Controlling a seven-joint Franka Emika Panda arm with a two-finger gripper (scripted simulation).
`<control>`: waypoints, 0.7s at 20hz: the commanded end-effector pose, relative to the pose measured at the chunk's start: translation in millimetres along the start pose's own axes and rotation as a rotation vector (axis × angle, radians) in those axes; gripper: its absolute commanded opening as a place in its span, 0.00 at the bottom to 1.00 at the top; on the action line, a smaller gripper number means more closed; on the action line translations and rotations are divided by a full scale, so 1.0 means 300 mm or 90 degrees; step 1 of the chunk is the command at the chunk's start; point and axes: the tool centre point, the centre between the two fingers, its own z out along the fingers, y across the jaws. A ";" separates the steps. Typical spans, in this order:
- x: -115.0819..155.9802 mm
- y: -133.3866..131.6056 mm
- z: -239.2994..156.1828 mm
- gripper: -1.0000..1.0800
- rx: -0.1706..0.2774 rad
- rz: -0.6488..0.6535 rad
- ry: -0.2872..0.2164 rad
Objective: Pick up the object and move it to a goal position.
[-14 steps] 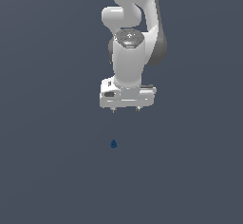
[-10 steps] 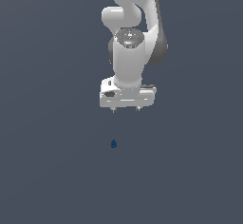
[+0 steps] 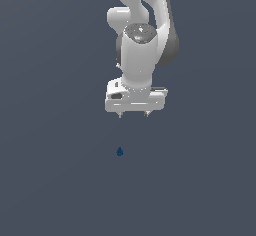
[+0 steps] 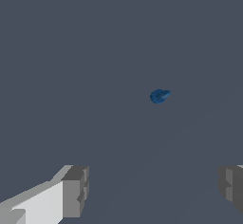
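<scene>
The object is a tiny dark blue teardrop-shaped lump lying on the grey floor. It also shows in the wrist view. My white gripper hangs above it, well clear of it and slightly toward the exterior view's right. The jaws are wide apart and hold nothing. In the wrist view the two fingertips stand far apart at the picture's edge, with the lump beyond them and apart from both.
A flat, plain dark grey floor fills both views. The white arm rises out of the exterior view's top edge.
The arm and gripper have hardly moved. The blue lump lies in the same place.
</scene>
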 end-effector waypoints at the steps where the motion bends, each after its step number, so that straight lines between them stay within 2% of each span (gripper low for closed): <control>1: 0.001 0.003 0.005 0.96 0.000 0.004 -0.001; 7: 0.026 0.020 0.034 0.96 0.003 0.045 -0.004; 14: 0.079 0.062 0.108 0.96 0.006 0.140 -0.011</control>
